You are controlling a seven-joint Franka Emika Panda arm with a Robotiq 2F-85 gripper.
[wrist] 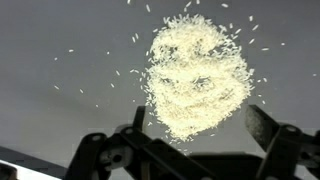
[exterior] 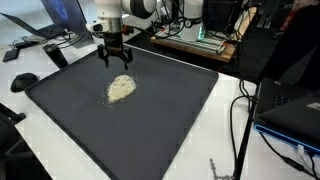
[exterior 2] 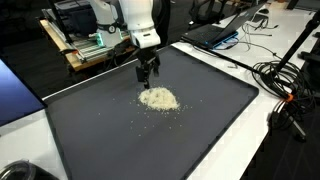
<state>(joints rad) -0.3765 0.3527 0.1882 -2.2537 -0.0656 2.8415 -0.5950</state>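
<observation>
A small heap of white rice grains (exterior: 121, 88) lies on a dark grey mat (exterior: 170, 120), seen in both exterior views; it also shows in an exterior view (exterior 2: 158, 99) and fills the wrist view (wrist: 196, 76). Loose grains are scattered around the heap. My gripper (exterior: 115, 62) hangs just above the mat behind the heap, also seen in an exterior view (exterior 2: 147, 78). In the wrist view its two fingers (wrist: 198, 122) stand apart, with the near edge of the heap between them. It holds nothing.
The mat (exterior 2: 210, 120) lies on a white table. A black mouse (exterior: 23, 81) and a laptop (exterior: 50, 25) sit near one edge. Cables (exterior 2: 285, 90) run along another side, and a rack with electronics (exterior: 205, 35) stands behind.
</observation>
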